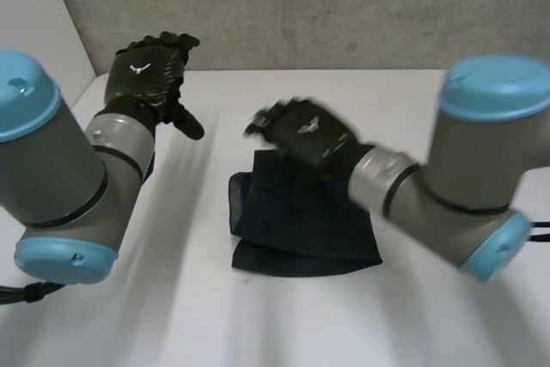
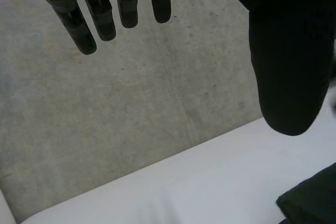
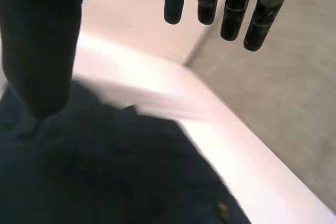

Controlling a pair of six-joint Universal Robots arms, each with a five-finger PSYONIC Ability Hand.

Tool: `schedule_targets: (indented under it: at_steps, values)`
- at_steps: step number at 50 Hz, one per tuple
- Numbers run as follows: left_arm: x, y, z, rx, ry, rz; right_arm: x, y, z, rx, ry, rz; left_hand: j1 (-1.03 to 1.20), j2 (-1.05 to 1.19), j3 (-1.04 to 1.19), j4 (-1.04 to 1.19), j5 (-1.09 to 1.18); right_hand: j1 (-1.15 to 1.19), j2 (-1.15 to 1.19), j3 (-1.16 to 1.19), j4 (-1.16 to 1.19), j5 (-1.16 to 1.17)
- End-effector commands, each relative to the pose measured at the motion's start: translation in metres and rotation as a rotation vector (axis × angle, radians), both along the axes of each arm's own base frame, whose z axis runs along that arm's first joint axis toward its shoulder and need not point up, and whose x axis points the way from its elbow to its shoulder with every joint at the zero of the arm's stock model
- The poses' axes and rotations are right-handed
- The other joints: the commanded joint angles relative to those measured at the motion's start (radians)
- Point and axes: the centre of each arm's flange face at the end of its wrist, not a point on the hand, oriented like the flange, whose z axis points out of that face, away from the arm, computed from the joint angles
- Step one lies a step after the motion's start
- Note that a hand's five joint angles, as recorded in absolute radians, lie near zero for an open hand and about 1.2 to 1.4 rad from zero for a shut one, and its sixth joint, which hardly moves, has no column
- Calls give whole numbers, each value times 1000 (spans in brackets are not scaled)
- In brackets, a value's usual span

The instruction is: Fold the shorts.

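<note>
Dark shorts (image 1: 301,221) roughly folded on white table (image 1: 172,298) (one side bunched), right hand (image 1: 305,131) above their far edge, fingers straight, gripping nothing, left hand (image 1: 146,75) well apart from shorts, relaxed and empty.

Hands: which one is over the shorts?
The right hand, open above the far edge of the shorts; the left hand, open, is raised off to their side.

The shorts (image 1: 296,229) are lying folded into a compact, roughly square bundle near the middle of the white table (image 1: 172,298). Dark navy, almost black, they are resting flat, with layered folds bunching along 1 side and soft creases running across the top layer.
</note>
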Motion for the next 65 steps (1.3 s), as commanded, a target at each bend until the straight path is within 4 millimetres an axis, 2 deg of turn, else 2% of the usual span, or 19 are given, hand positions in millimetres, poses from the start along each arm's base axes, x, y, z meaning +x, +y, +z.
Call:
schedule_targets:
  at_steps: [1, 6, 11, 16, 21, 29, 35, 43, 47, 48, 49, 50, 52, 53, 54, 55, 57, 60, 65]
  values:
    - [-49, 14, -24, 105, -60, -128, -37, -34, 11, 241, -196, -237, -16, -26, -39, -29, -45, -30, -48, -40, -62, -66]
    - [-76, 22, -57, 193, -104, -192, -47, -41, -20, 318, -118, -350, -16, -26, -39, -29, -45, -30, -48, -40, -62, -66]
    - [-92, 27, -85, 245, -158, -227, -55, -51, -43, 366, -76, -410, -1, -12, -25, -14, -30, -30, -48, -40, -62, -66]
    - [-91, 25, -104, 310, -217, -214, -54, -55, -70, 412, -29, -412, 8, -3, -16, -5, -21, -30, -48, -40, -62, -66]
    - [-81, 31, -126, 404, -338, -199, -54, -54, -78, 394, 13, -399, -1, -12, -25, -14, -30, -30, -48, -40, -62, -66]
    - [-62, 41, -141, 471, -433, -111, -53, -48, -89, 401, 55, -384, -13, -24, -36, -26, -42, -30, -48, -40, -62, -66]
    - [-60, 42, -142, 471, -441, -97, -54, -46, -102, 401, 97, -382, -10, -21, -33, -23, -39, -30, -48, -40, -62, -66]
    - [-54, 44, -147, 494, -457, -89, -58, -48, -100, 335, 138, -369, -10, -21, -33, -23, -39, -30, -48, -40, -62, -66]
    - [-54, 44, -113, 436, -396, -88, -59, -49, -81, 288, 111, -367, -13, -24, -36, -26, -42, -30, -48, -40, -62, -66]
    - [-53, 45, -89, 392, -351, -96, -58, -49, -60, 244, 77, -369, -16, -26, -39, -29, -45, -30, -48, -40, -62, -66]
    - [-51, 45, -62, 339, -304, -95, -59, -49, -52, 224, 63, -375, -16, -26, -39, -29, -45, -30, -48, -40, -62, -66]
    - [-49, 46, -47, 309, -276, -95, -60, -50, -44, 208, 49, -378, -16, -26, -39, -29, -45, -30, -48, -40, -62, -66]
    - [-43, 45, -18, 251, -222, -90, -66, -52, -3, 110, -25, -407, -13, -24, -36, -26, -42, -30, -48, -40, -62, -66]
    - [-32, 43, 14, 189, -164, -73, -71, -53, 14, 72, -56, -428, -10, -21, -33, -23, -39, -30, -48, -40, -62, -66]
    - [-25, 42, 29, 160, -137, -60, -78, -55, 31, 38, -84, -459, -4, -15, -28, -17, -33, -30, -48, -40, -62, -66]
    - [-16, 41, 42, 136, -115, -45, -94, -60, 60, -23, -140, -535, 5, -6, -19, -8, -24, -30, -48, -40, -62, -66]
    - [7, 39, 71, 103, -84, -18, -110, -62, 86, -70, -189, -609, 8, -3, -16, -5, -21, -30, -48, -40, -62, -66]
    - [27, 39, 88, 116, -82, 3, -133, -58, 115, -87, -210, -702, 2, -9, -22, -11, -27, -30, -48, -40, -62, -66]
    - [48, 43, 95, 192, -98, 21, -139, -49, 124, -39, -179, -713, -16, -27, -40, -30, -46, -30, -48, -40, -62, -66]
